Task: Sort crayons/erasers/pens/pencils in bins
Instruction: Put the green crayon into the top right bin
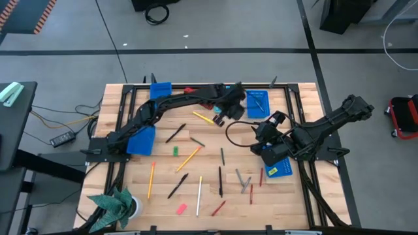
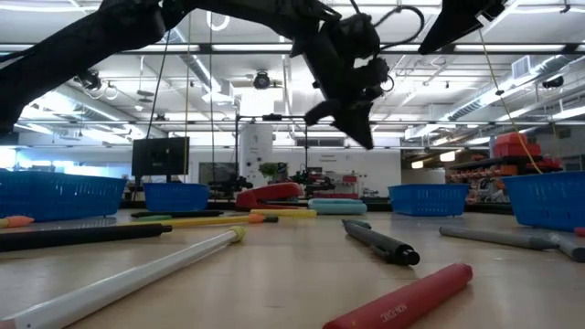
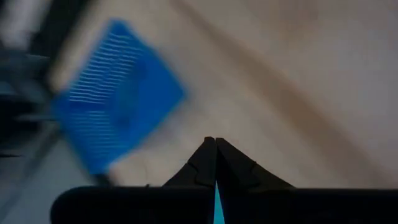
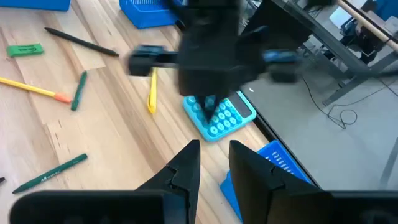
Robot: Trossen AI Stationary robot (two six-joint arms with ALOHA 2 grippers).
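Observation:
My left gripper [image 1: 218, 119] [image 2: 358, 135] hangs shut above the table's far middle, over a light-blue calculator [image 4: 219, 115] and beside a yellow pencil [image 1: 204, 119]. Nothing shows between its fingertips [image 3: 216, 142]. My right gripper [image 4: 214, 149] waits open and empty at the right [image 1: 264, 129]. Pens [image 1: 177, 186], pencils [image 1: 188, 158], grey [image 1: 243, 179] and red [image 1: 219, 207] crayons, a green eraser [image 1: 175, 151] and a pink eraser [image 1: 182, 209] lie flat on the wood. Blue bins stand at the far left [image 1: 160, 88], left [image 1: 140, 140], far right [image 1: 257, 101] and right [image 1: 279, 168].
A red stapler [image 2: 270, 194] lies near the far edge. A green paper plant [image 1: 114, 205] stands at the near left corner. Black frame rails run along the table's left and right sides. The wood between the sticks in the near middle is bare.

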